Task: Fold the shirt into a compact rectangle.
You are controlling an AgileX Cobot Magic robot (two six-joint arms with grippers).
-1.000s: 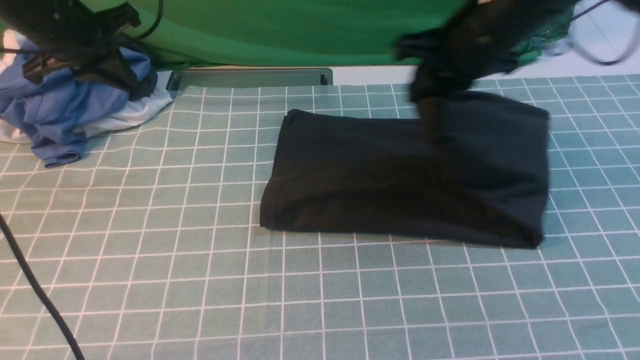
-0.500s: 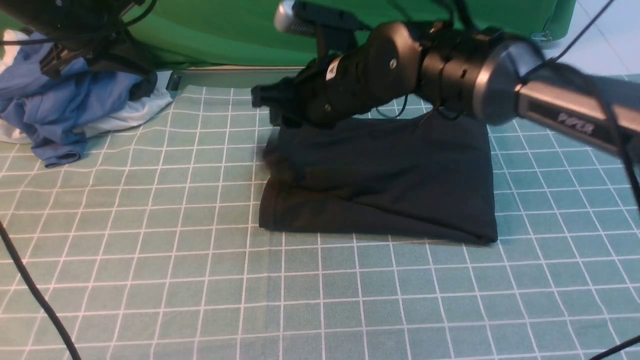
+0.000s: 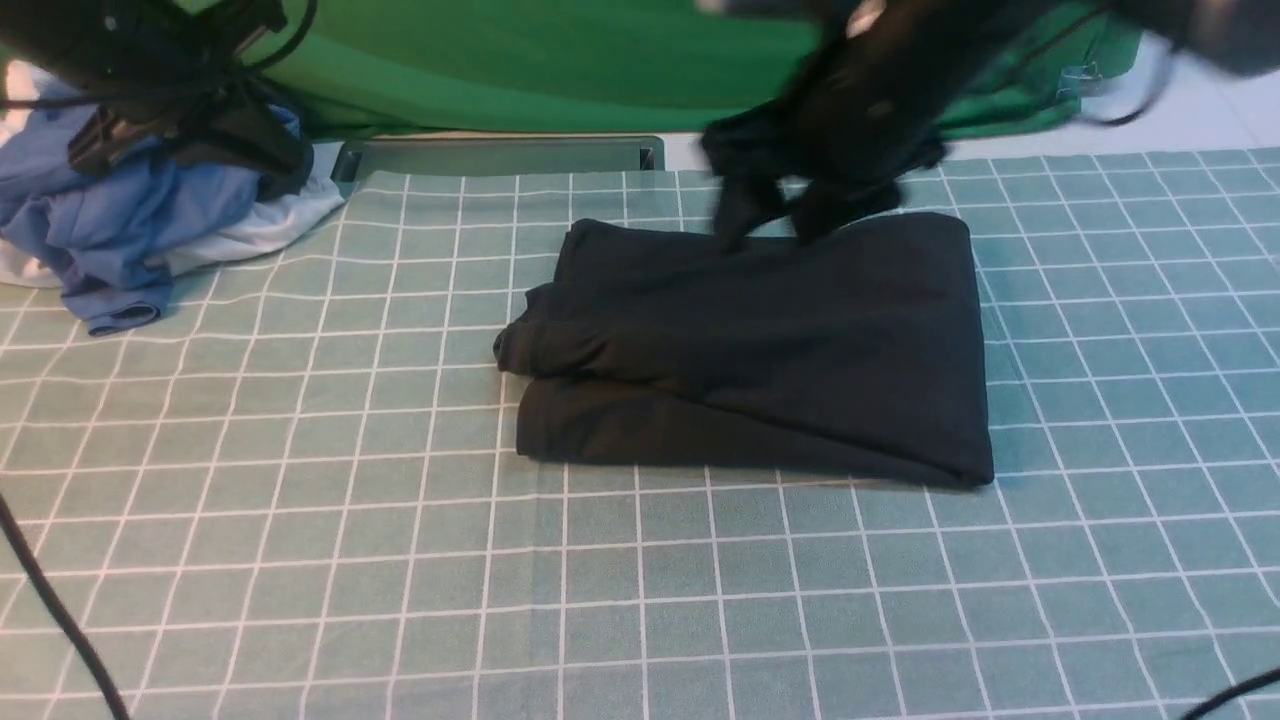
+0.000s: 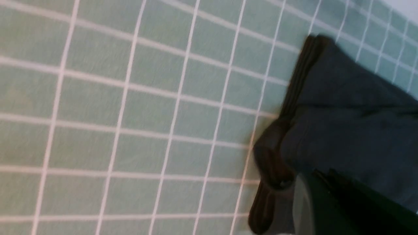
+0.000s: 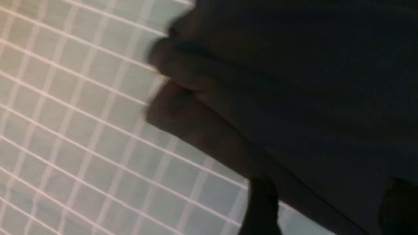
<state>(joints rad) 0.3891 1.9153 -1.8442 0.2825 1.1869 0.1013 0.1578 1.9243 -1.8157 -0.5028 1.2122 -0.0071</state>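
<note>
Black soft-fabric long-sleeved shirt (image 3: pixel 760 350) is lying as a layered, roughly rectangular bundle on the green checked tabletop (image 3: pixel 300 560), slightly toward 3 o'clock of centre. Right end effector (image 3: pixel 780 212) is hovering, blurred, at the bundle's 12 o'clock edge, fingers spread wide and gripping nothing. Left end effector (image 3: pixel 240 150) is sitting closed at 10 o'clock, over crumpled blue and white garments (image 3: pixel 130 230). Upper layer is bulging past the 9 o'clock edge. Judgement: that roll is needing tucking and flattening, edges aligned.
</note>
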